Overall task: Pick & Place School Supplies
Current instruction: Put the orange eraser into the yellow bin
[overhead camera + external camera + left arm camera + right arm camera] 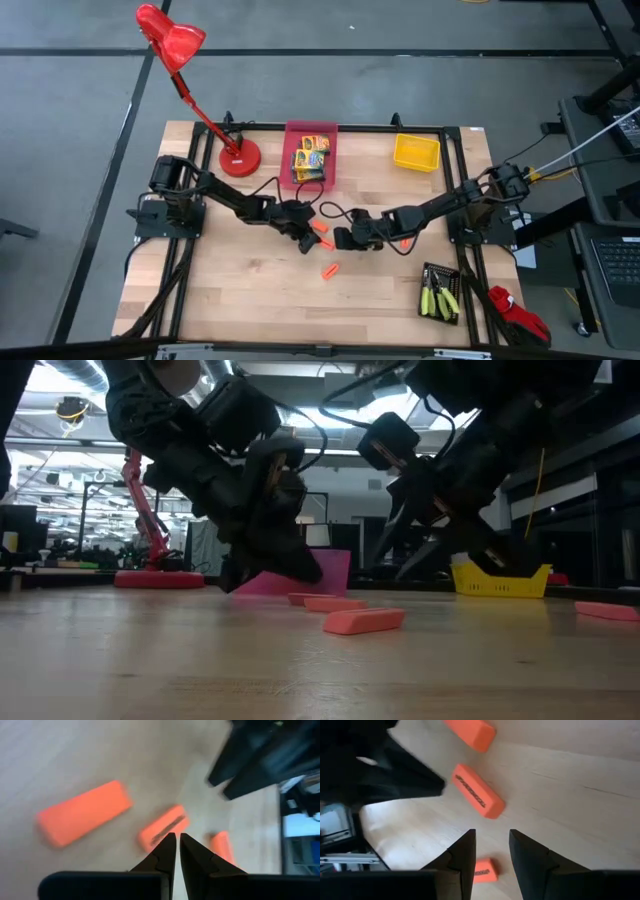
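Several orange stubby pieces lie flat mid-table. My left gripper is shut and low over the table, its tips at the edge of one orange piece; another lies beside it. My right gripper is open just right of it, above the wood, with one orange piece ahead of its fingers and one showing between them. Crayon boxes sit in the pink bin. Pliers lie in the black bin. My left gripper's shut fingertips stand at the edge of an orange piece, slanting down from the table's left. Whether they touch it, I cannot tell.
A red desk lamp stands on its base at the far left, next to the pink bin. A yellow bin sits at the far right. The two grippers are close together mid-table. Bare wood lies toward the near edge.
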You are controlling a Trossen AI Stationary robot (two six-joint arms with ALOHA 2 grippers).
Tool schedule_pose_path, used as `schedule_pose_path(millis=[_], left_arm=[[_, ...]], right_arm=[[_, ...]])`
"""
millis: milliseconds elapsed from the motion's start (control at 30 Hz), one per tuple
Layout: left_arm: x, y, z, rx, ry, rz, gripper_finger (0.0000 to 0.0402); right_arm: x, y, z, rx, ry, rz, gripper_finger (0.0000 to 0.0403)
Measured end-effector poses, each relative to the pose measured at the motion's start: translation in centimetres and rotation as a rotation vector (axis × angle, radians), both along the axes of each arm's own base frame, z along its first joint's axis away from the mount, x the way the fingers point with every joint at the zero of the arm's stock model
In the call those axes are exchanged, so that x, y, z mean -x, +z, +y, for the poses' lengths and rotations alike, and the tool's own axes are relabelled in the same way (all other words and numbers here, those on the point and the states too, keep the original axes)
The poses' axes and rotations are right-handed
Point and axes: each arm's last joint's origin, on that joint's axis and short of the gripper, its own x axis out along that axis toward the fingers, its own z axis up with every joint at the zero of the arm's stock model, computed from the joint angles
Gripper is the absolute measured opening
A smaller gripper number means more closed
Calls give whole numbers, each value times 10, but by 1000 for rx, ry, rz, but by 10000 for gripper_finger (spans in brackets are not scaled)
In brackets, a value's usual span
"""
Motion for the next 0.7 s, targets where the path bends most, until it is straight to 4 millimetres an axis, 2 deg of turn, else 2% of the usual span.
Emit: schedule_pose_path(millis=[700], left_arm=[[0,-5,2,-10,32,27,19]], right_arm=[[2,-2,-1,9,2,28,121]])
